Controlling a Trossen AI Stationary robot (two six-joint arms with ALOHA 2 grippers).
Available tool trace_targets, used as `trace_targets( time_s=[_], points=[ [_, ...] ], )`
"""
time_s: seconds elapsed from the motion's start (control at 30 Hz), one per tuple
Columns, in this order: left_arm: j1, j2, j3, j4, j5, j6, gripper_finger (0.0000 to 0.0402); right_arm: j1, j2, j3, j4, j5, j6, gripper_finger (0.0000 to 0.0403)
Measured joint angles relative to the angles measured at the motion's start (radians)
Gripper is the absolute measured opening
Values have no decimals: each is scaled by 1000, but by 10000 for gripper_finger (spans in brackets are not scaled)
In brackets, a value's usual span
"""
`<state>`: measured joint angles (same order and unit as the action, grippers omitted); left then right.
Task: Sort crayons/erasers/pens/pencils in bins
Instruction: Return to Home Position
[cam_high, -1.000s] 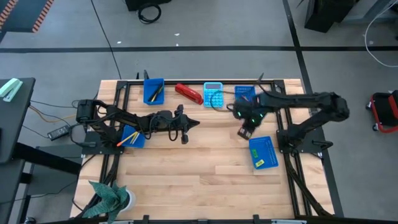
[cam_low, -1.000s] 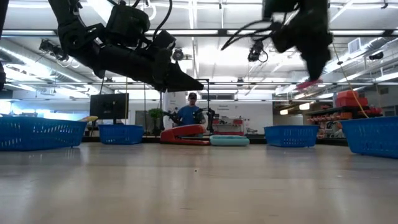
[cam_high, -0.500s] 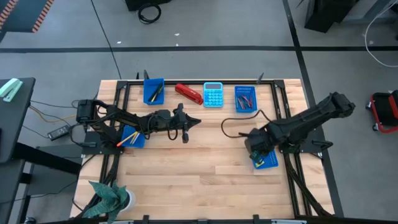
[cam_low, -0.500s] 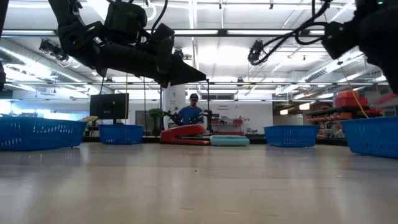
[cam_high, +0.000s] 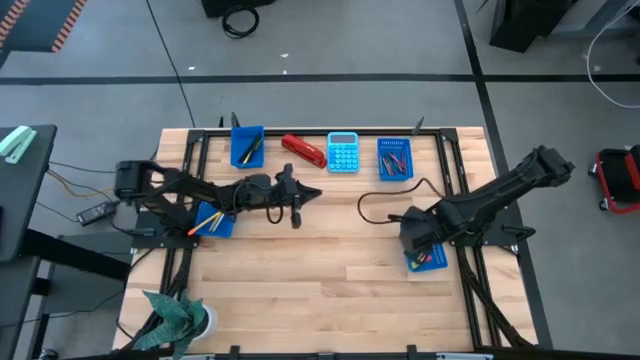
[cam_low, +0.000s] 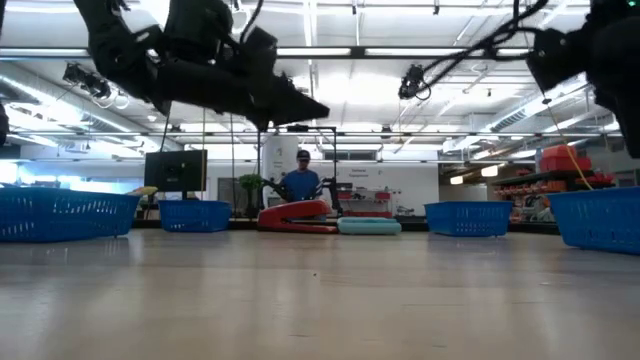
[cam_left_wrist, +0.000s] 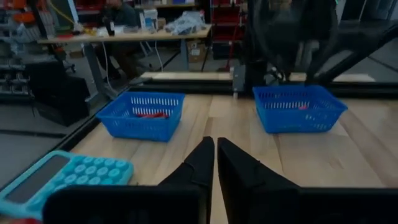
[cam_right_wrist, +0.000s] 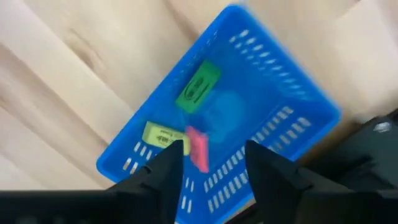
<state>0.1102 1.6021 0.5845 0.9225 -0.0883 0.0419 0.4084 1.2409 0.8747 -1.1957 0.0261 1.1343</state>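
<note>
My right gripper (cam_right_wrist: 214, 148) stands open over the near-right blue bin (cam_right_wrist: 267, 68), pointing down into it; in the high view the gripper (cam_high: 415, 238) covers part of that bin (cam_high: 432, 262). A green eraser (cam_right_wrist: 198, 86) and a yellow eraser (cam_right_wrist: 160, 135) lie on the bin's bottom. A blurred pink eraser (cam_right_wrist: 198, 151) shows between the spread fingers, apart from both; I cannot tell if it lies in the bin or is still in the air. My left gripper (cam_high: 305, 195) (cam_left_wrist: 215, 149) hovers shut and empty above the table's middle left.
Three more blue bins hold sticks: one far left (cam_high: 247, 147), one far right (cam_high: 393, 158), one at the left edge (cam_high: 212, 220). A red stapler (cam_high: 303, 150) and a light-blue calculator (cam_high: 343, 152) lie at the far edge. A plant (cam_high: 175, 315) stands at the near left corner.
My right gripper has swung from near the far-right bin toward the table's near edge and now stands over the near-right bin. It carried the pink eraser at its fingertips; the eraser now shows free between the fingers. My left gripper has risen a little.
</note>
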Motion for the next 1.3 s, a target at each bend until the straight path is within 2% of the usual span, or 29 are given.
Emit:
trace_targets(
  time_s=[0.17, 0.23, 0.33, 0.43, 0.53, 0.67, 0.77, 0.87, 1.0, 1.13, 1.3],
  points=[
    [24, -202, 0, -267, 0, -5, 25, 1, -81, 38, -46, 88, -26, 192],
    [38, -303, -1, -404, 0, -10, 18, 1, -126, 42, -34, 209, -58, 189],
    [50, -456, -5, -554, 2, -7, 8, 4, -210, 40, 12, 447, -144, 174],
    [55, -592, -76, -564, 13, -41, 7, 29, -318, 3, 94, 658, -218, 151],
    [59, -697, -201, -457, 15, -84, 12, 50, -446, -73, 217, 783, -315, 117],
    [78, -767, -359, -281, 14, -148, 6, 52, -628, -229, 480, 799, -517, 63],
    [85, -792, -466, -159, 15, -195, 7, 53, -759, -354, 692, 748, -675, 28],
    [85, -802, -572, -5, 15, -229, 12, 53, -883, -459, 772, 720, -745, 8],
    [89, -819, -574, -29, 47, -236, 7, 52, -1055, -577, 823, 714, -816, 6],
    [90, -828, -576, -39, 92, -240, 8, 52, -1232, -689, 919, 627, -925, 6],
    [90, -863, -576, -95, 108, -242, 11, 46, -1241, -725, 965, 583, -1005, 5]
  ],
)
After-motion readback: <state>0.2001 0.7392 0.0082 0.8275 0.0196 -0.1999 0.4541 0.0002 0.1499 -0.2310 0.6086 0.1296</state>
